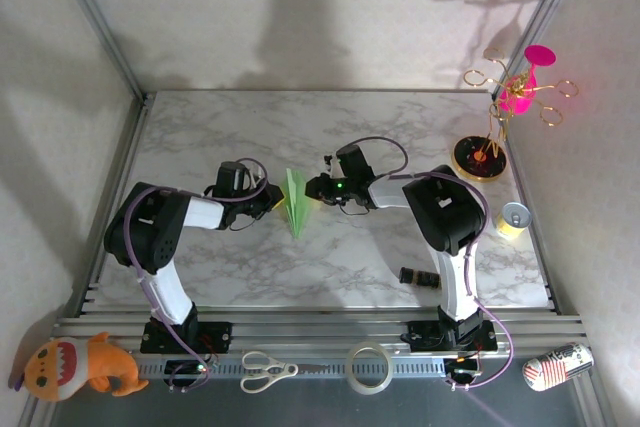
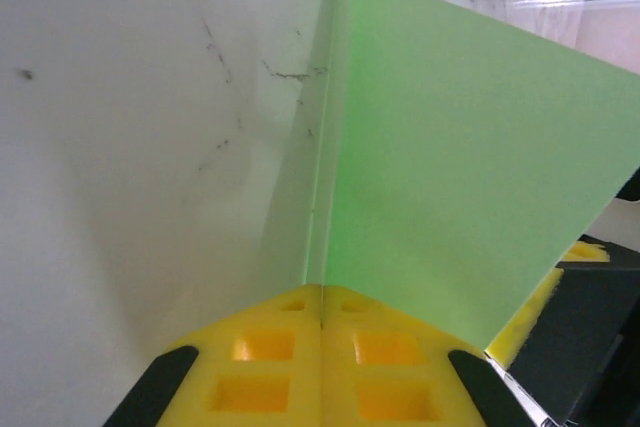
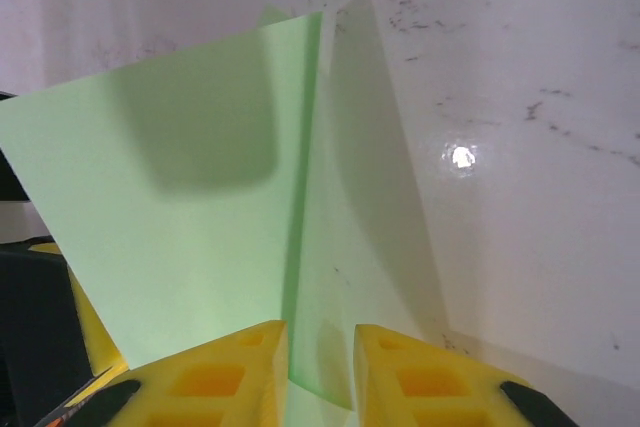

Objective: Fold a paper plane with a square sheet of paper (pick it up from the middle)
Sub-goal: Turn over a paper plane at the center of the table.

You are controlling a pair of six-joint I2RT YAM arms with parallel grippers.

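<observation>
Marble table, left fingers pinching paper plane, right fingers seemingly parted.

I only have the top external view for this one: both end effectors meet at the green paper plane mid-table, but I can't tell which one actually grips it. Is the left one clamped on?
Observer: Yes. In the left wrist view the left end effector has its yellow fingers pressed together, pinching the centre fold of the paper plane.
Operator: And the right one?
Observer: In the right wrist view the right end effector shows a clear gap between its tips. The fold sits in that gap, not squeezed.
Operator: Any damage to the paper?
Observer: None visible. Both wrist views show smooth flaps and one straight crease.
</observation>
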